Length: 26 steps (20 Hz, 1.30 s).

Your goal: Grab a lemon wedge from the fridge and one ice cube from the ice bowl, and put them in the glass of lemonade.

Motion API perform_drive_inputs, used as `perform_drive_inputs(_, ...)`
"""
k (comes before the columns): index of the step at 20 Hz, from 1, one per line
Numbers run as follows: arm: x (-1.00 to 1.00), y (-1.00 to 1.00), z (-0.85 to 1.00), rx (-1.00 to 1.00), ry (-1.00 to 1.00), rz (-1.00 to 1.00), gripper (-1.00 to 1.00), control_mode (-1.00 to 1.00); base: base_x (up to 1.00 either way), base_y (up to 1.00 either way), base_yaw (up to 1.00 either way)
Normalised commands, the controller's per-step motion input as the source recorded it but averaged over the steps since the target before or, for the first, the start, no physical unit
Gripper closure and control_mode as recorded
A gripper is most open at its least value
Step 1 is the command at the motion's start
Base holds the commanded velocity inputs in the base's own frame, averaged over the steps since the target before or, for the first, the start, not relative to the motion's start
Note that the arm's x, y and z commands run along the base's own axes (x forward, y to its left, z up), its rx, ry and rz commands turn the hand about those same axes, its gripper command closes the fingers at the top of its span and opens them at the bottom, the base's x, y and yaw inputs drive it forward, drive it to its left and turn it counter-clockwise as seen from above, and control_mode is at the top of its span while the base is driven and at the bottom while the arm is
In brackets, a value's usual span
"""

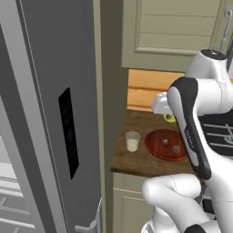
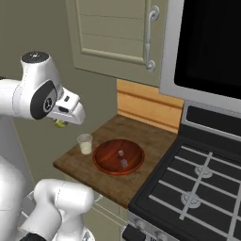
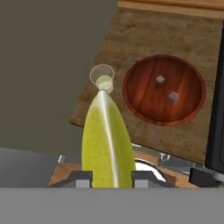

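wooden counter (image 3: 144, 26) shows beyond the lemon wedge (image 3: 107, 140), jaws mostly hidden.

The left base view looks forward and down from behind the arm's left side, close beside the grey fridge (image 1: 54, 113), which takes up its left half, toward the small wooden table (image 1: 136, 157) beyond. The right base view looks forward and down from behind the arm's right side, across the same table (image 2: 136, 181) with the stove (image 2: 197, 188) near on its right. Both take in the glass of lemonade (image 1: 132, 140) (image 2: 85, 143) and the ice bowl (image 1: 166, 144) (image 2: 118, 156), seen from slightly different angles. The hand view looks steeply down from above onto the table (image 3: 127, 39), glass (image 3: 102, 78) and bowl (image 3: 164, 89), with the lemon wedge (image 3: 107, 144) very close to its lens.
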Motion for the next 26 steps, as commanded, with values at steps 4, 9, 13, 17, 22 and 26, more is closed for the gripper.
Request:
perform_drive_inputs(4, 0.85, 0.07, -0.59, 0.00, 0.10, 0.08, 1.00, -1.00, 0.00, 0.00, 0.00)
perform_drive_inputs(9, 0.76, 0.00, -0.64, 0.00, 0.02, 0.06, 1.00, -1.00, 0.00, 0.00, 0.00)
perform_drive_inputs(13, 0.74, 0.00, -0.66, 0.00, 0.00, 0.05, 1.00, -1.00, 0.00, 0.00, 0.00)
perform_drive_inputs(17, 0.45, 0.08, -0.36, -0.01, 0.03, 0.03, 1.00, -1.00, 0.00, 0.00, 0.00)
perform_drive_inputs(22, 0.31, 0.28, -0.14, -0.05, 0.05, 0.00, 1.00, -1.00, 0.00, 0.00, 0.00)
perform_drive_inputs(26, 0.66, 0.44, -0.12, -0.07, 0.07, 0.00, 1.00, -1.00, 0.00, 0.00, 0.00)
